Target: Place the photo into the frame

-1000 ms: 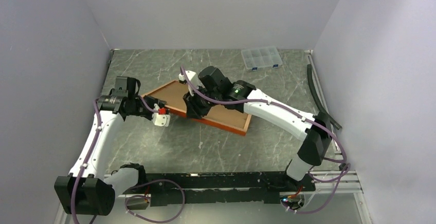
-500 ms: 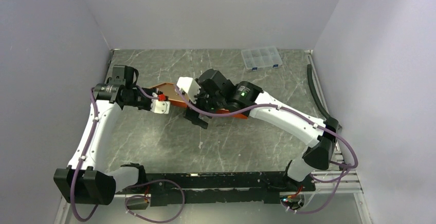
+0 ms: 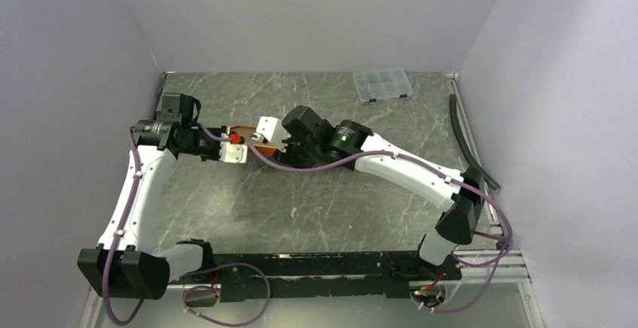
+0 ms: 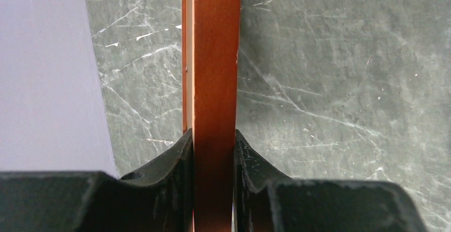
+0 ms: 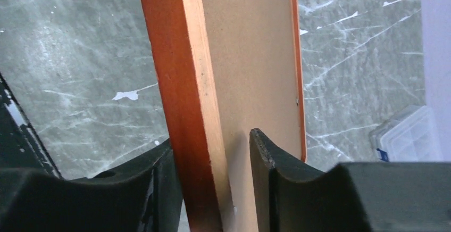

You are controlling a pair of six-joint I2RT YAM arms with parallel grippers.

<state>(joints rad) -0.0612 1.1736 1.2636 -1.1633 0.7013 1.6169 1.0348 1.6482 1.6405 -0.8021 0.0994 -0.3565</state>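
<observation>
Now, the frame (image 4: 215, 56) stands on its edge, nearly upright, between the two arms, toward the far-left corner of the table (image 3: 338, 200); whether its lower edge touches the table I cannot tell. The left gripper (image 4: 214, 147) is clamped on the thin wooden rail, both pads pressed against the wood. The right gripper (image 5: 213, 141) has its jaws on either side of the same rail; one finger lies against the outer wood and the other stands over the brown backing board (image 5: 255, 56), but I cannot tell if it is really pressing or only around it. The photo is not visible in any view, so I cannot say where it is; it may be hidden under the board or not. The small compartment box (image 3: 383, 85) sits well apart, at the far edge.

I judge the step as turning or re-gripping the frame, not yet the inserting. The next move calls for a secure hold by the right fingers before the left ones let go; then the frame should go down flat and gently, since a tall thin frame tips easily.
</observation>
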